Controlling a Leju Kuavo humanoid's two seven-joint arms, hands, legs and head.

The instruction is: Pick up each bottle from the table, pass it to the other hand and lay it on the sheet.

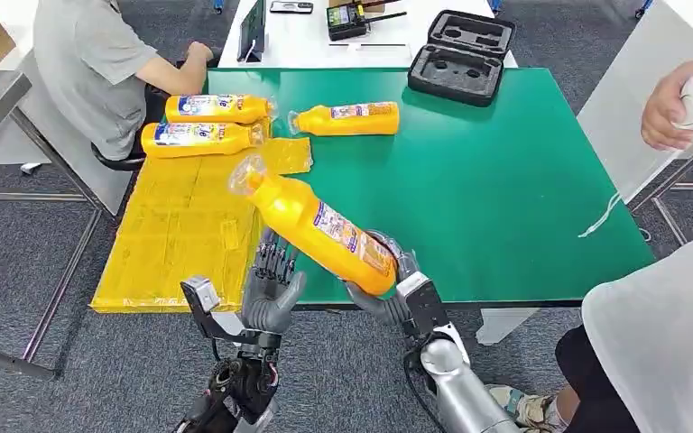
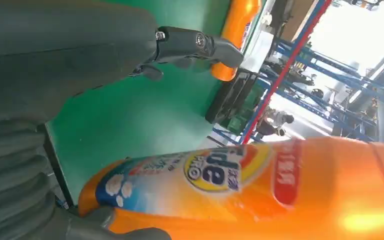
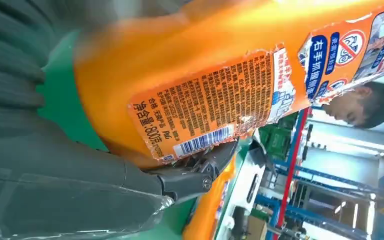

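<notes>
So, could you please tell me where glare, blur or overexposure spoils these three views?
Head view: evenly lit and sharp. Left wrist view: the background beyond the table is blown out white, the held bottle carries a bright glare spot, and the left hand is soft. Right wrist view: the bottle's upper edge is blurred; its label reads sharp.

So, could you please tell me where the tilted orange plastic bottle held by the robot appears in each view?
Head view: orange plastic bottle low centre, base in the right hand.
Left wrist view: along the bottom.
Right wrist view: across the top.
Shared landmark: green table.
</notes>
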